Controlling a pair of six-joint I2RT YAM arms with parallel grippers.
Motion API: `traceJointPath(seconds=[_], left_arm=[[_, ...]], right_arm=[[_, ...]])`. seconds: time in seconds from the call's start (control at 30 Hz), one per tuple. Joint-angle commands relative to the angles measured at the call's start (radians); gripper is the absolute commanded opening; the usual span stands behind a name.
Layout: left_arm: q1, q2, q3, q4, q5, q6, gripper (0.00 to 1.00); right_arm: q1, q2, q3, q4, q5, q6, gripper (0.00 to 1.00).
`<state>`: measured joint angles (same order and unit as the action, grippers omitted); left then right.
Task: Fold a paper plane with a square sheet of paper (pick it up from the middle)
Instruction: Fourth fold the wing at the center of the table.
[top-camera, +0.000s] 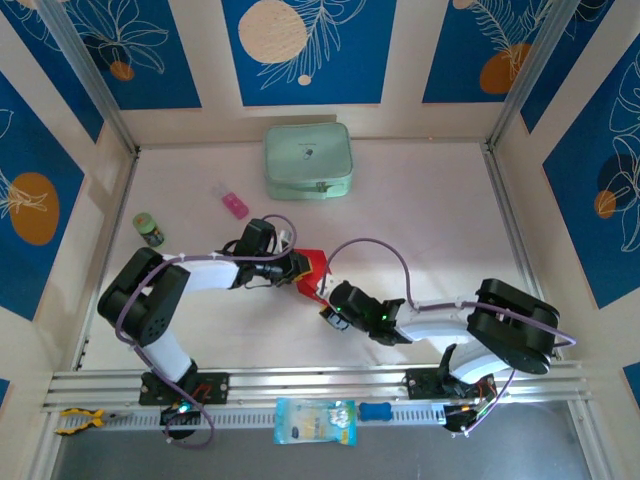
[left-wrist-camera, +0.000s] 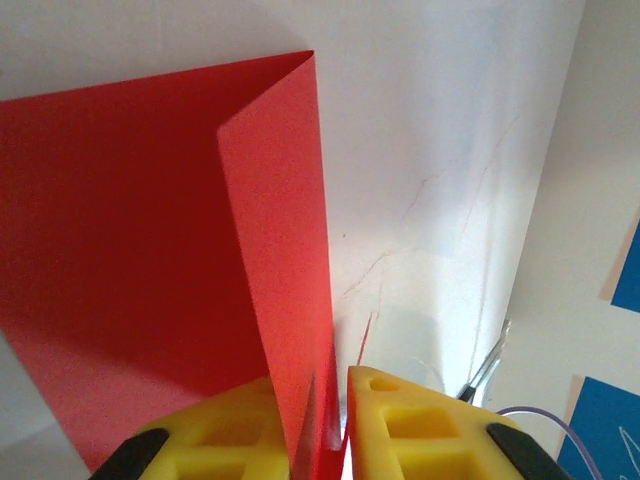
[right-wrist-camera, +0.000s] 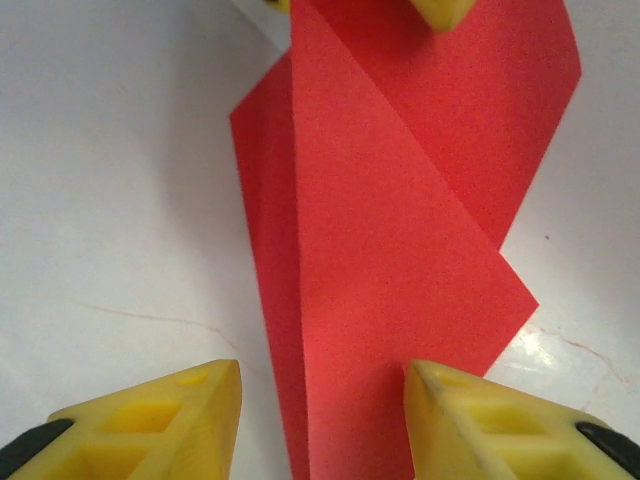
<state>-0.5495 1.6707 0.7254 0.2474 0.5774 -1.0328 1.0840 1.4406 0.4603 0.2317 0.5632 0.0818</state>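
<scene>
1. The right tool (right-wrist-camera: 322, 368) is nearest. Its two yellow fingers stand apart. The near end of the square sheet of paper (right-wrist-camera: 400, 250) lies between them, not squeezed.
2. The red sheet is at the middle of the worktop (top-camera: 430, 220). It is partly folded, with one flap sticking up.
3. Just past it, the left tool (left-wrist-camera: 312, 378) is partly open around a folded edge of the sheet.
4. I think this is an early fold. It does not look like a plane yet.
5. Next, the flap needs laying flat and the crease pressing down, while one tool keeps the sheet from sliding.
6. A pale green case (top-camera: 307, 160) lies by the far edge.
</scene>
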Motion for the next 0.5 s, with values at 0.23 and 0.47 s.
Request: traceJointPath(seconds=[0.23, 0.47], left_arm=[[0.015, -0.022, 0.025, 0.013, 0.029, -0.013, 0.18], [0.014, -0.021, 0.029, 0.017, 0.033, -0.015, 0.17]], right_arm=[[-0.006, 0.005, 0.039, -0.020, 0.079, 0.033, 0.36], [-0.014, 0.020, 0.046, -0.012, 0.056, 0.030, 0.37]])
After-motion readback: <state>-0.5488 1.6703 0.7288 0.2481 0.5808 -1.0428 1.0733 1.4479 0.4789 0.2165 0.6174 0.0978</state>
